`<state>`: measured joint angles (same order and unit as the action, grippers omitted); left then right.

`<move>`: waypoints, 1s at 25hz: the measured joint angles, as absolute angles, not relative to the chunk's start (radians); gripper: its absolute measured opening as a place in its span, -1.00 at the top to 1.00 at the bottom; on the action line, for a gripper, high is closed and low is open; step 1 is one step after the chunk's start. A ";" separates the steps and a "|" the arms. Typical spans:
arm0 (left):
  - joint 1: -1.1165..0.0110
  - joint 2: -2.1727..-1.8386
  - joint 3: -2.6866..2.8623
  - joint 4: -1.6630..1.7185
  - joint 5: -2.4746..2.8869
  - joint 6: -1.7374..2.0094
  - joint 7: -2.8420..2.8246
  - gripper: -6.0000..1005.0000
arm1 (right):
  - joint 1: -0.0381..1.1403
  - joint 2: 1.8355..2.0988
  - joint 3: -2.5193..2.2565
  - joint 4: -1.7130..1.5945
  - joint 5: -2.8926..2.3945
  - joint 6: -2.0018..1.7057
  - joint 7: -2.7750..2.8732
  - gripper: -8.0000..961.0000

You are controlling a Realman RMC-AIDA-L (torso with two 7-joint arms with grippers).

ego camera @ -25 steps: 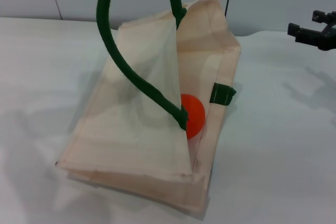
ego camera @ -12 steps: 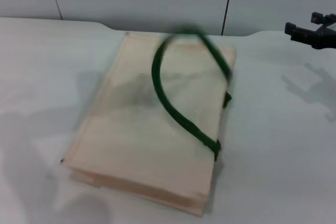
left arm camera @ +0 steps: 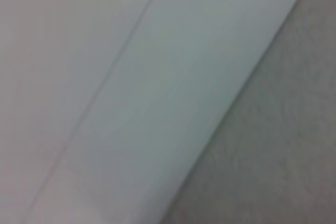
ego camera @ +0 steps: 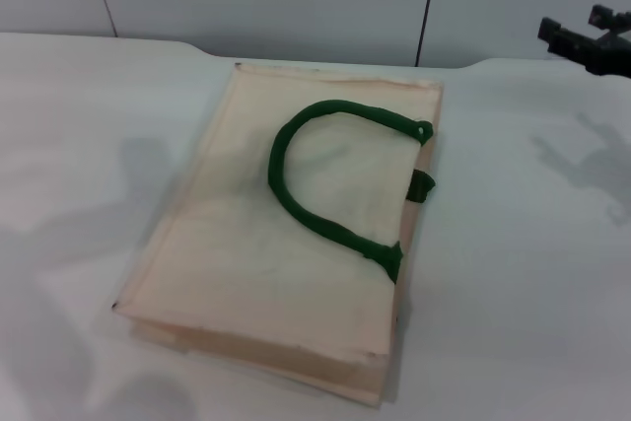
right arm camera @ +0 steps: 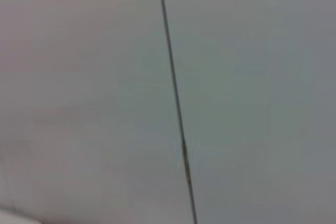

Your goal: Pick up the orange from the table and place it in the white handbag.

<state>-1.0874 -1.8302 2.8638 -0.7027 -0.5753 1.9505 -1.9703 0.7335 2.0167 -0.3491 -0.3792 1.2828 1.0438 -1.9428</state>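
Note:
The white handbag (ego camera: 246,253) lies flat on the table (ego camera: 79,145), in the middle of the head view. One dark green handle (ego camera: 296,199) lies looped on top of it. The orange is hidden; no part of it shows. My right gripper (ego camera: 582,32) hangs in the air at the far right, well away from the bag, open and empty. My left gripper is out of view. Both wrist views show pale wall panels, the left one also a darker grey surface.
A pale wall with panel seams (ego camera: 426,7) runs behind the table's far edge. Bare white tabletop lies to the left and to the right (ego camera: 532,273) of the bag.
The raised green handle and the lifted bag flap have dropped, and the bag now lies flat and closed. The orange, seen in the bag's opening a second ago, is covered. The right gripper has barely moved.

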 joint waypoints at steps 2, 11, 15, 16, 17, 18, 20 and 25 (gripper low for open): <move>-1.053 -1.866 2.864 -0.702 -0.633 1.897 -1.898 -0.33 | 0.725 2.018 -0.349 -0.349 1.350 1.047 -1.991 -0.86; -0.887 -2.030 2.859 -0.624 -0.963 1.653 -1.291 -0.47 | 0.702 2.021 -0.346 -0.262 1.510 1.022 -2.185 -0.86; -0.818 -2.026 2.857 -0.432 -1.068 1.570 -1.005 -0.47 | 0.695 2.022 -0.317 -0.233 1.550 0.997 -2.246 -0.86; -0.804 -2.028 2.855 -0.397 -1.088 1.538 -0.941 -0.47 | 0.690 2.022 -0.303 -0.220 1.576 0.996 -2.277 -0.86; -0.781 -2.031 2.852 -0.339 -1.126 1.482 -0.858 -0.47 | 0.686 2.022 -0.289 -0.203 1.609 0.995 -2.318 -0.86; -0.781 -2.031 2.852 -0.339 -1.126 1.482 -0.858 -0.47 | 0.682 2.023 -0.272 -0.180 1.647 0.997 -2.360 -0.86; -0.752 -2.032 2.850 -0.248 -1.206 1.412 -0.743 -0.46 | 0.673 2.024 -0.232 -0.129 1.730 1.001 -2.474 -0.86; -0.709 -2.035 2.850 0.006 -1.455 1.301 -0.382 -0.46 | 0.654 2.031 -0.172 -0.039 1.909 1.002 -2.751 -0.86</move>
